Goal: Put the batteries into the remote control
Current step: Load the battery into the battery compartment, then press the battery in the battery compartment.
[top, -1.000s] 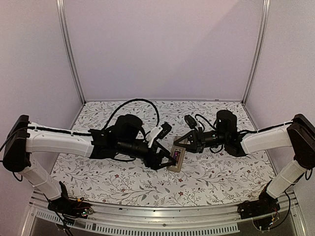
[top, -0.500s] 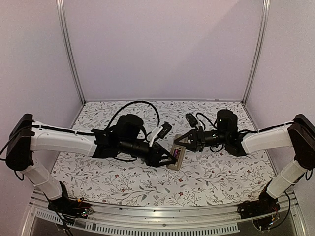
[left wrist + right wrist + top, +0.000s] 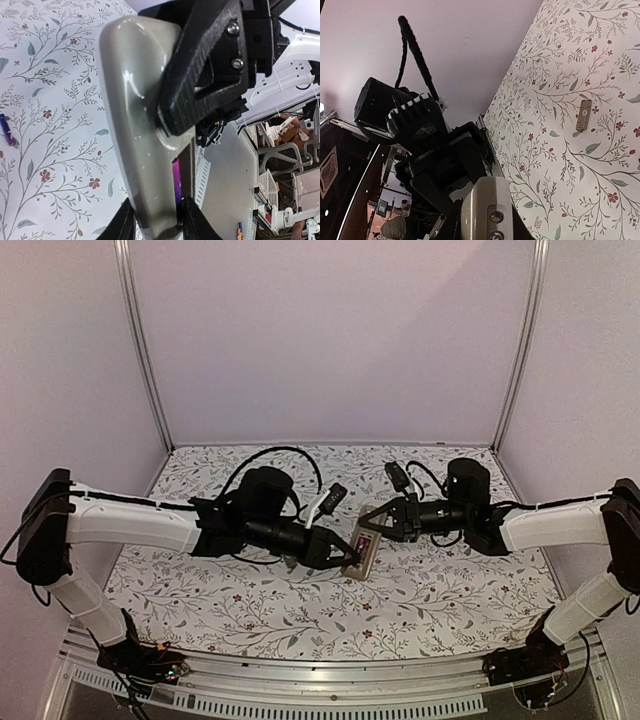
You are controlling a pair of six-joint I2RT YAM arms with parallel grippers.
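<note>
Remote control [image 3: 362,552] sits raised over mid-table, clamped by my right gripper alone, my left gripper [image 3: 340,555] part open at its battery bay, one purple battery [image 3: 176,181] apparently seated; next, I judge, my left hand must fetch the second battery [image 3: 6,129] off the table [image 3: 250,610].

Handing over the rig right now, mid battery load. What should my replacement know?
Left gripper: part open at the remote control's battery bay.
Right gripper: shut on the remote's other end, one finger pressed on its back.
First battery: purple, appears seated in the remote's open bay.
Second battery: lying loose on the table.
Cover piece: flat on the table, away from both grippers.
Done: apparently one battery in.
Left: fetch the second battery and seat it.
</note>
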